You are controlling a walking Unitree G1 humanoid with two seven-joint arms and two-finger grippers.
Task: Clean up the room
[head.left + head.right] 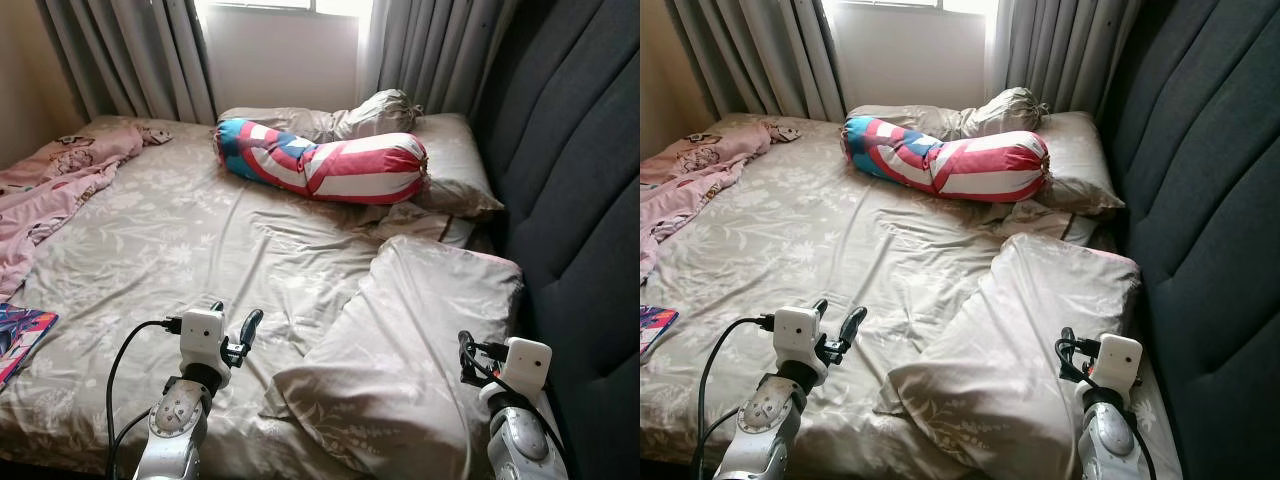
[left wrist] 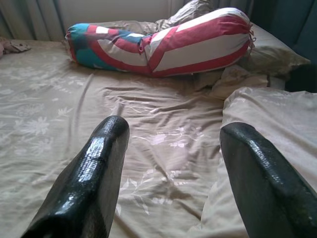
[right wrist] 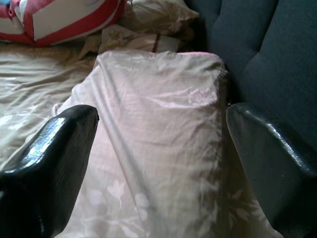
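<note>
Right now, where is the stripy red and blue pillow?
The stripy bolster pillow lies across the far end of the bed, below the window, resting against the beige pillows beside the dark headboard.

The setting is a home bedroom. A wide bed (image 1: 200, 240) with a floral beige sheet stands against a padded dark headboard (image 1: 580, 200). Pillows (image 1: 410, 340) and a striped bolster (image 1: 320, 160) lie on it. Grey curtains (image 1: 130, 60) flank a window (image 1: 285, 8).
</note>
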